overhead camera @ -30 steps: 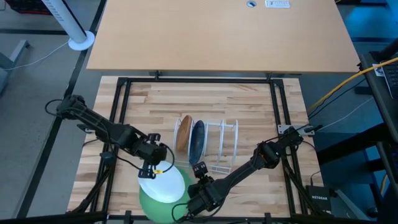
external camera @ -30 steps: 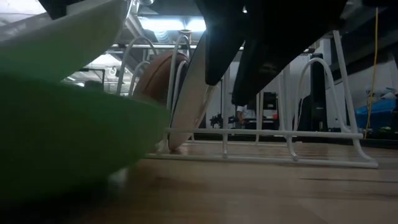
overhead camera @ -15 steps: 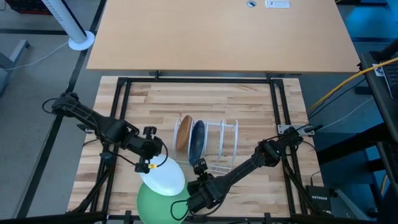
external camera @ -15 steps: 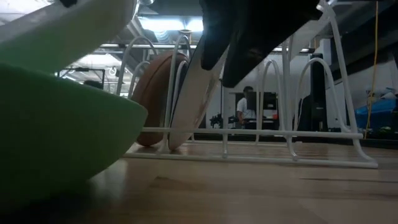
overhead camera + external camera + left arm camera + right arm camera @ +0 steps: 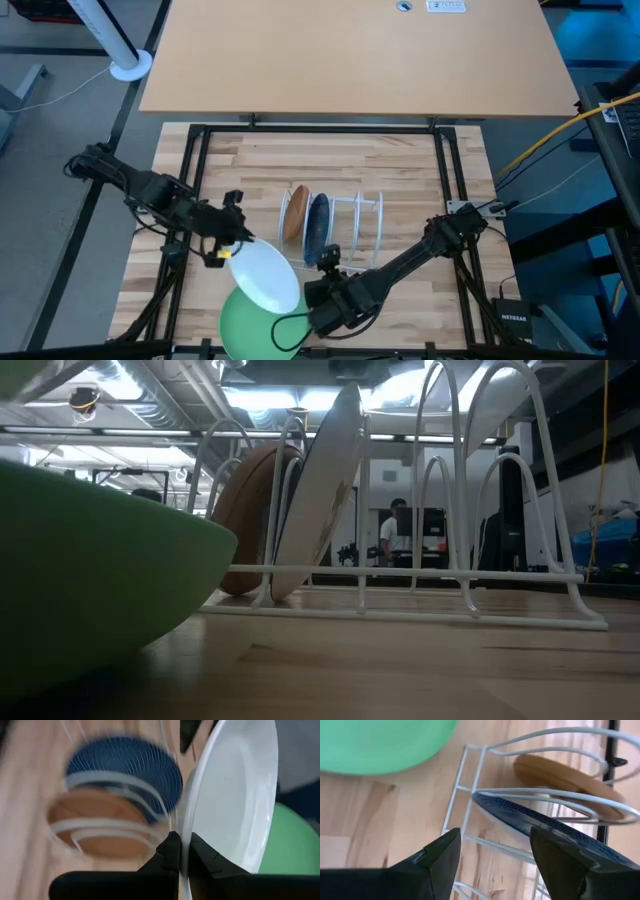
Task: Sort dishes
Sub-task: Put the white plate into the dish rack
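My left gripper [image 5: 230, 252] is shut on the white plate [image 5: 265, 282], which hangs tilted above the far part of the green plate [image 5: 248, 332]. The green plate lies flat on the wooden table near its front edge. The tan-brown plate [image 5: 294, 214] and the dark blue plate [image 5: 317, 228] stand on edge in the left slots of the white wire rack [image 5: 355, 235]. My right gripper [image 5: 495, 855] is open and holds nothing. It hovers over the table between the green plate [image 5: 380, 742] and the rack's near end [image 5: 470, 795]. My left gripper pinches the white plate's rim [image 5: 183, 827] between its two fingers, one on each face. This is the plate's edge toward the table's left and far side. The fingers [image 5: 170, 852] slant down from the table's left. The plate is lifted and tilted, its free edge lower.
The rack's right slots [image 5: 372, 228] hold no plate. A black frame [image 5: 195, 160] borders the wooden table. A second, pale table [image 5: 350, 50] lies beyond the far edge. In the low view a person [image 5: 398, 530] stands far back in the room.
My left gripper has risen and drawn back toward the table's left and far side. It has lifted the white plate off the green plate and tipped it steeper. My right gripper, still open, has risen and has left the low view.
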{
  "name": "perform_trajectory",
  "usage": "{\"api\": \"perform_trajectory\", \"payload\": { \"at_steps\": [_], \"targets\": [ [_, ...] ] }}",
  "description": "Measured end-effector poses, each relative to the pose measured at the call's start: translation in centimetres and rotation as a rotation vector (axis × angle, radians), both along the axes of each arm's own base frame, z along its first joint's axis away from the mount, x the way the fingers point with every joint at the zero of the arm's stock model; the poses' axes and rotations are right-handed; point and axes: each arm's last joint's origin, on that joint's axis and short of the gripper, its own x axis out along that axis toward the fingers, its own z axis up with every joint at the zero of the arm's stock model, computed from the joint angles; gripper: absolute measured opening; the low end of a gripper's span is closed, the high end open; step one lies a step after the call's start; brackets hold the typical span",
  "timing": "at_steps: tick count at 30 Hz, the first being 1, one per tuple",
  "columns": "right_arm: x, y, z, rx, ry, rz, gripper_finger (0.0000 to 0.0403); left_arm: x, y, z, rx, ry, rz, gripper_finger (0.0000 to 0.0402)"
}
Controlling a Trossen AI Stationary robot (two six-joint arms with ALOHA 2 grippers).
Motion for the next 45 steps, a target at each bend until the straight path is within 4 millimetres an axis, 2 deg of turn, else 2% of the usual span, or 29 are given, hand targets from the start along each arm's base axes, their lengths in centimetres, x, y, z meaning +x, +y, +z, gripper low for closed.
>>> {"api": "perform_trajectory", "payload": {
  "at_steps": [5, 11, 19, 26, 32, 38, 45],
  "targets": [
    [-1.2, -0.9, 3.5, 0.023, -0.103, -0.038, 0.0245, -0.6, 0.6, 2.4, 0.065, -0.232, -0.021, 0.0002],
    [-3.1, -2.3, 7.7, 0.021, -0.223, -0.060, 0.0245, -0.2, 1.0, 4.7, 0.153, -0.463, -0.070, 0.0002],
    [-7.3, -4.9, 13.4, 0.123, -0.339, -0.159, 0.0245, 1.1, 2.3, 5.5, 0.306, -0.561, -0.054, 0.0002],
    [-10.8, -7.4, 17.0, 0.185, -0.488, -0.317, 0.0245, 2.9, 3.5, 6.5, 0.391, -0.693, -0.110, 0.0002],
    [-11.9, -8.4, 18.4, 0.216, -0.633, -0.435, 0.0245, 5.5, 4.6, 6.6, 0.496, -0.799, -0.195, 0.0002],
    [-12.0, -8.5, 18.5, 0.221, -0.642, -0.444, 0.0245, 8.1, 6.2, 5.7, 0.623, -0.826, -0.260, 0.0002],
    [-12.0, -8.5, 18.5, 0.217, -0.645, -0.445, 0.0245, 9.6, 8.3, 4.5, 0.718, -0.805, -0.386, 0.0002]
  ]
}}
